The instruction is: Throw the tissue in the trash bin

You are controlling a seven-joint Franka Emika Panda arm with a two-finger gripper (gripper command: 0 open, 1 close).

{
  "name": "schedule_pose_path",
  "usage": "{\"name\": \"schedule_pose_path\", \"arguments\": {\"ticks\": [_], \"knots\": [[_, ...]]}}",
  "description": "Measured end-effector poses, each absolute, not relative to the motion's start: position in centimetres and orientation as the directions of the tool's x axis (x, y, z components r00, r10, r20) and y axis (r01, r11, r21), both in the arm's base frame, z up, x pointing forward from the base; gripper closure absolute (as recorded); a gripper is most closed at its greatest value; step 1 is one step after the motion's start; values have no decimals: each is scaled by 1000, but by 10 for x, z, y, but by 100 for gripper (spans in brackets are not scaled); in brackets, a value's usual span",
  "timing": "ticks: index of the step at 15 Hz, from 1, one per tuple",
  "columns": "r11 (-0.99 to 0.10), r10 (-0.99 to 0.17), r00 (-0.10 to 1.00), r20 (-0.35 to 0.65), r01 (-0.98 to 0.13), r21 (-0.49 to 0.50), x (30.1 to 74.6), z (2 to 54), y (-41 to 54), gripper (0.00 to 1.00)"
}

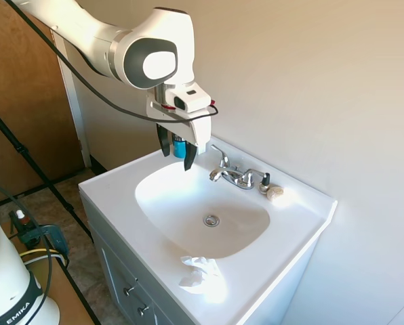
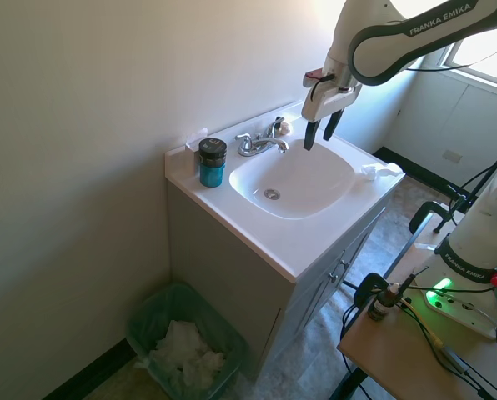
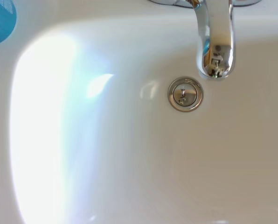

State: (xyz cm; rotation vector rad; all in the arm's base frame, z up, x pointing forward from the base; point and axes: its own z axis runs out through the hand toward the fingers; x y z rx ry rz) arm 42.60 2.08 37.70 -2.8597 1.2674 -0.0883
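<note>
Gripper [image 1: 177,156] hangs in the air over the back of the sink basin, its 2 dark fingers [image 1: 163,141] spread apart, nothing between them. Tissue [image 1: 198,269] lies crumpled on the front rim of the white sink [image 1: 114,203], at the corner well away from the gripper; in the second exterior view it shows as a white wad [image 2: 381,170] at the counter's far front edge. Trash bin [image 2: 161,310] stands on the floor beside the vanity, green-lined, with white paper [image 2: 184,351] already inside. Chrome faucet [image 1: 233,175] sits at the back of the basin, drain [image 1: 211,220] in the middle. Small beige lump [image 1: 275,193] rests just beside the faucet. Teal jar [image 2: 212,162] with a dark lid stands on the counter corner near the wall.
</note>
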Motion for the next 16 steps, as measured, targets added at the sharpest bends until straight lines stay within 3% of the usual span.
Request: {"name": "schedule_pose_path", "arguments": {"ticks": [6,16], "knots": [[-652,-759,651,38,-758,-36,427,378,6,0],[-449,-893,448,39,-893,-44,418,385,-123,0]]}}
